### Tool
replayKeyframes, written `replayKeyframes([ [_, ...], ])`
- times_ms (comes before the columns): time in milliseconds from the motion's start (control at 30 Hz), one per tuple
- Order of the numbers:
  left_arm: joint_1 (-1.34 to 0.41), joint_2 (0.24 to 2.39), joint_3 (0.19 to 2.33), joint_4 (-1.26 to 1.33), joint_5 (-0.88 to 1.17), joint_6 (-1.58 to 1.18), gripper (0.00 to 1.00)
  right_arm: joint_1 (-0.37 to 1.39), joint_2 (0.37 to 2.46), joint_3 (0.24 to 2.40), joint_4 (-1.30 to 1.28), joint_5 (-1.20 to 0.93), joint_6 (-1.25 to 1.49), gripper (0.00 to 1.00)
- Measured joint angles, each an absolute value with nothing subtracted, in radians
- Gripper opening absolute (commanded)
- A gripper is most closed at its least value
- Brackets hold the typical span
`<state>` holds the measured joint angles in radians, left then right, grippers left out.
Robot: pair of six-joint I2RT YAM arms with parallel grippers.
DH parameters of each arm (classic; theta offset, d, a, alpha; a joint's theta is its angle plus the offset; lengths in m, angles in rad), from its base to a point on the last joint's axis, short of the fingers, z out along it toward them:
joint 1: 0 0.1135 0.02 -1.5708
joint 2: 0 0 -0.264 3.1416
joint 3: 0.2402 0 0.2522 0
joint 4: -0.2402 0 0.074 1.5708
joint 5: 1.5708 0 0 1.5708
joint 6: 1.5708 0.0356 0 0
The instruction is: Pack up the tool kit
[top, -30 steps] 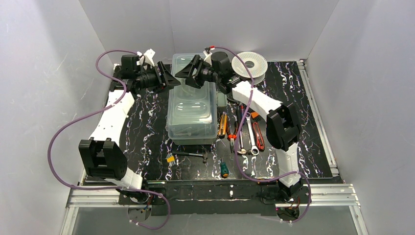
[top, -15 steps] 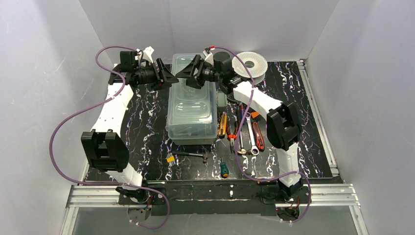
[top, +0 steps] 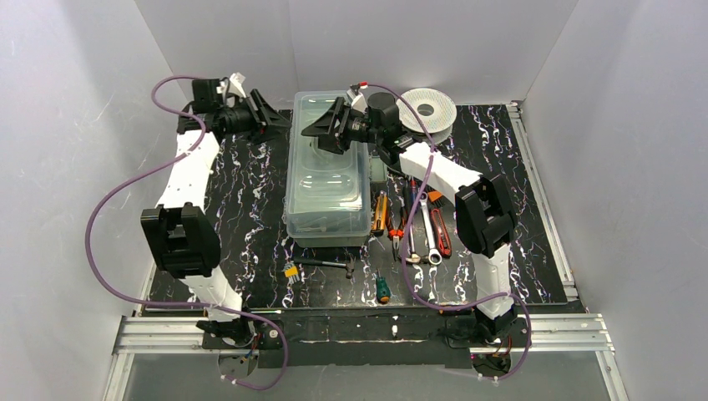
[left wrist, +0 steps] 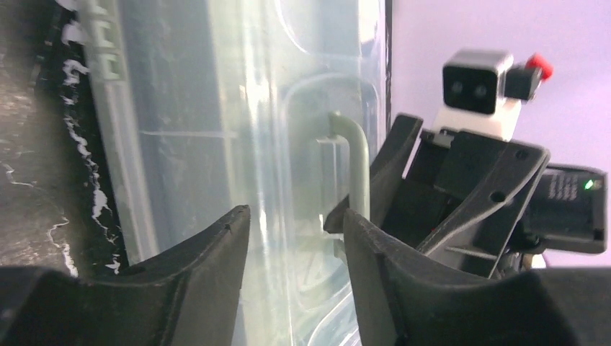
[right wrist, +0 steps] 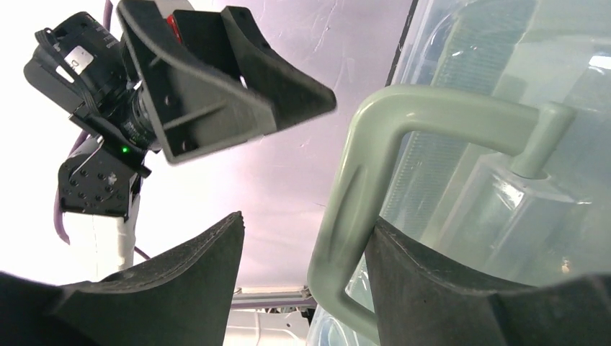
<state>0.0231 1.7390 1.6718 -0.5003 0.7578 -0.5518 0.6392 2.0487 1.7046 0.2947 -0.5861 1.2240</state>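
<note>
The tool kit box (top: 328, 180) stands mid-table with its clear lid down on the pale green base. My right gripper (top: 321, 132) hovers over the far part of the lid. In the right wrist view it (right wrist: 306, 220) is open, and the pale green handle (right wrist: 403, 144) stands up between its fingers, against the right one. My left gripper (top: 271, 117) is open and empty, off the box's far left corner and apart from it. In the left wrist view it (left wrist: 295, 213) faces the lid (left wrist: 216, 108), the handle (left wrist: 353, 155) and the right gripper (left wrist: 461, 194).
Pliers, wrenches and a screwdriver (top: 417, 225) lie right of the box. A small hammer (top: 326, 264), a yellow part (top: 290, 271) and a green-handled screwdriver (top: 381, 288) lie in front of it. A round white wire spool (top: 426, 110) sits at the back right. White walls enclose the table.
My left arm has swung back and to the left, away from the box's far corner. My right gripper has stayed at the handle, shifting only slightly.
</note>
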Motion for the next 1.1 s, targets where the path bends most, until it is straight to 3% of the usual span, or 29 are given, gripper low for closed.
replayKeyframes([
  [233,0.085,1.734,1.670,-0.426,0.738,-0.635,0.50,0.639,2.049,1.704,0.294,-0.597,1.215,0.67],
  [600,-0.089,1.806,1.805,-0.474,0.723,-0.651,0.55,0.644,2.033,1.703,0.252,-0.606,1.129,0.67],
  [733,-0.113,1.878,1.910,-0.560,0.712,-0.609,0.53,0.648,2.020,1.703,0.221,-0.606,1.096,0.67],
  [967,-0.118,1.953,2.001,-0.723,0.635,-0.516,0.38,0.650,2.011,1.703,0.189,-0.606,1.066,0.67],
  [1100,-0.136,1.960,2.009,-0.768,0.625,-0.488,0.41,0.650,2.011,1.703,0.181,-0.606,1.065,0.66],
])
